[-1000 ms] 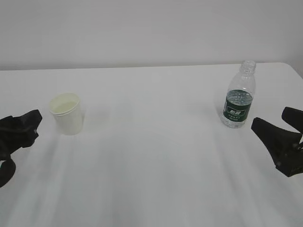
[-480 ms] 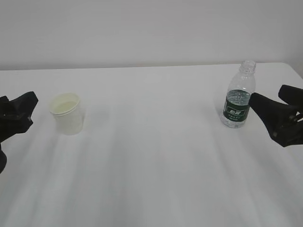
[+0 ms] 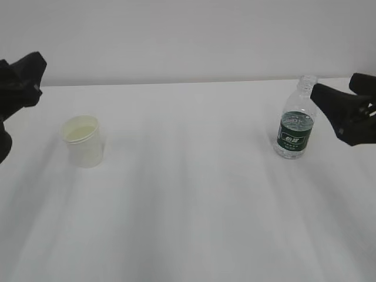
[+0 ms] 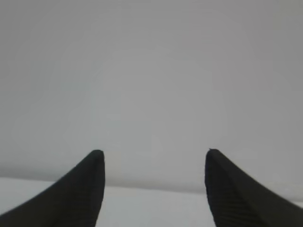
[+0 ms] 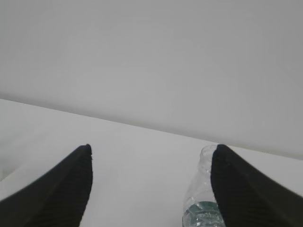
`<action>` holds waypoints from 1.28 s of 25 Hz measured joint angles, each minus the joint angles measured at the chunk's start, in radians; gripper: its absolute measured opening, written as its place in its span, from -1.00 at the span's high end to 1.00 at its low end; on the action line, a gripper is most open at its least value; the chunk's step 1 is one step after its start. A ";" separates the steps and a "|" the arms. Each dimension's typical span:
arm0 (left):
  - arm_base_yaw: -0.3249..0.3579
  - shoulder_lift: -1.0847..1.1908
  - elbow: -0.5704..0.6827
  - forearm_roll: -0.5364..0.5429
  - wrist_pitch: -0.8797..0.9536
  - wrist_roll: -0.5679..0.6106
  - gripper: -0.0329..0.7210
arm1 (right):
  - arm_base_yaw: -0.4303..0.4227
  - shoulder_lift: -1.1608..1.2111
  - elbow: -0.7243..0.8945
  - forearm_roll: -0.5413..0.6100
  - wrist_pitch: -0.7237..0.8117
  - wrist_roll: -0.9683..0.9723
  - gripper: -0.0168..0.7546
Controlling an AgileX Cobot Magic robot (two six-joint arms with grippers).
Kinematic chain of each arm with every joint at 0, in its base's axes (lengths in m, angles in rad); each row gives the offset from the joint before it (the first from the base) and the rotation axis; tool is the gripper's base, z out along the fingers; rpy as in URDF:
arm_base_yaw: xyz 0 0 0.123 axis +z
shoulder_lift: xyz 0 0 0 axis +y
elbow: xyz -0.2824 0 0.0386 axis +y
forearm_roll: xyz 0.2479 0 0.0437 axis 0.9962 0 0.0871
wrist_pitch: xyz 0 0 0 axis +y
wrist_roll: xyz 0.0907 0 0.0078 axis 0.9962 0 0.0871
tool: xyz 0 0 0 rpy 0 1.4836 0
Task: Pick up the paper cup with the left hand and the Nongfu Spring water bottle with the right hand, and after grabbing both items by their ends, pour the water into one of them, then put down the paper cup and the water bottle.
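The white paper cup (image 3: 85,141) stands upright on the left of the table, its pale inside showing. The Nongfu Spring water bottle (image 3: 296,126) stands upright and uncapped at the right, with its green label facing me. I cannot make out the water through the clear plastic. My left gripper (image 3: 26,76) hangs open, above and left of the cup and apart from it; the left wrist view shows only wall between its fingertips (image 4: 154,152). My right gripper (image 3: 333,83) is open just right of the bottle's neck. In the right wrist view the bottle (image 5: 201,198) sits against the right finger, partly hidden.
The white table (image 3: 188,194) runs back to a plain grey wall (image 3: 188,35). Its right far corner (image 3: 361,81) lies close behind the bottle. Only the cup and bottle stand on it.
Both grippers have risen. The left one went up and away from the cup, the right one up to the bottle's neck. Cup and bottle have not moved.
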 joint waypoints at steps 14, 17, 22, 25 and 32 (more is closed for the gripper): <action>0.000 -0.087 -0.136 0.081 0.256 0.062 -0.35 | 0.000 -0.159 -0.108 -0.031 0.211 0.046 -0.58; 0.000 -0.119 -0.138 0.084 0.299 0.074 -0.35 | 0.000 -0.216 -0.110 -0.032 0.264 0.048 -0.58; 0.000 -0.191 -0.138 0.084 0.365 0.110 -0.35 | 0.000 -0.313 -0.114 -0.035 0.339 0.050 -0.58; 0.000 -0.243 -0.138 0.084 0.416 0.124 -0.35 | 0.000 -0.364 -0.116 -0.046 0.372 0.051 -0.58; 0.000 -0.409 -0.138 0.084 0.593 0.192 -0.35 | 0.000 -0.508 -0.116 -0.055 0.486 0.070 -0.58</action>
